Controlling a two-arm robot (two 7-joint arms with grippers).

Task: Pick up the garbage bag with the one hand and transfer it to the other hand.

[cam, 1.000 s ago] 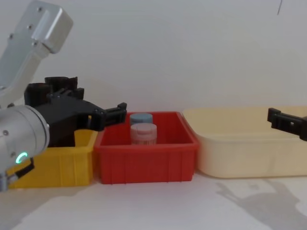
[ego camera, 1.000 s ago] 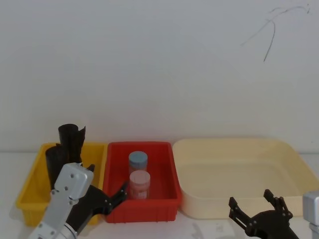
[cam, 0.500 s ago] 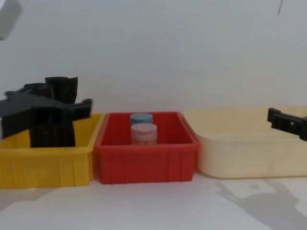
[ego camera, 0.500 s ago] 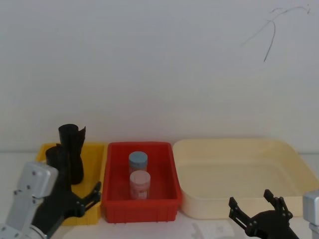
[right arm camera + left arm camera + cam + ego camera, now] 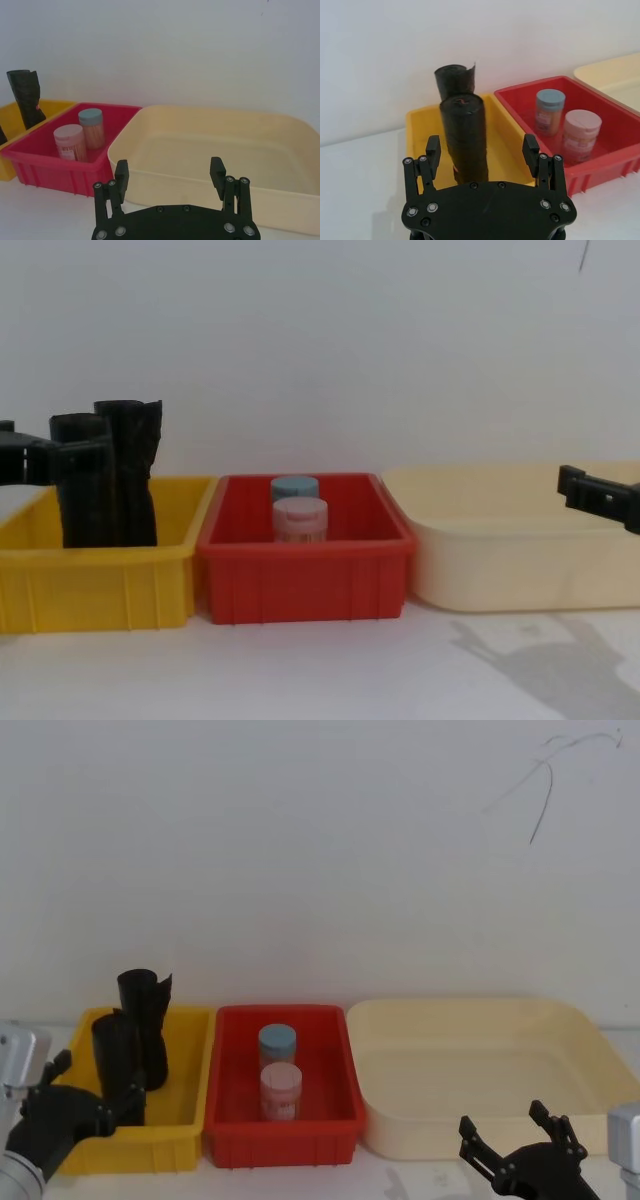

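white wall (image 5: 300, 870) stands behind a pale table (image 5: 300, 670) with three containers in a row. the garbage bag (image 5: 465, 137) stands upright in the yellow bin (image 5: 130, 1148), just in front of a ragged roll (image 5: 454, 82) with a flared top. the bag is a smooth, matte black cylinder, tightly wound, with a flat round end. i judge it firm to pinch at the sides, though the film may be slippery.

the left gripper (image 5: 481, 150) hovers low before the bin with its fingers spread wide. it faces the bag and does not touch it, so the step in hand seems to be the approach for the pick. the next move calls for reaching over the bin's wall, putting a finger on each side of the smooth roll only, then closing.

the right gripper (image 5: 169, 172) hangs low before the cream tray (image 5: 420, 1135), also spread and empty. the glossy red bin (image 5: 280, 1145) between holds two jars (image 5: 280, 1090).
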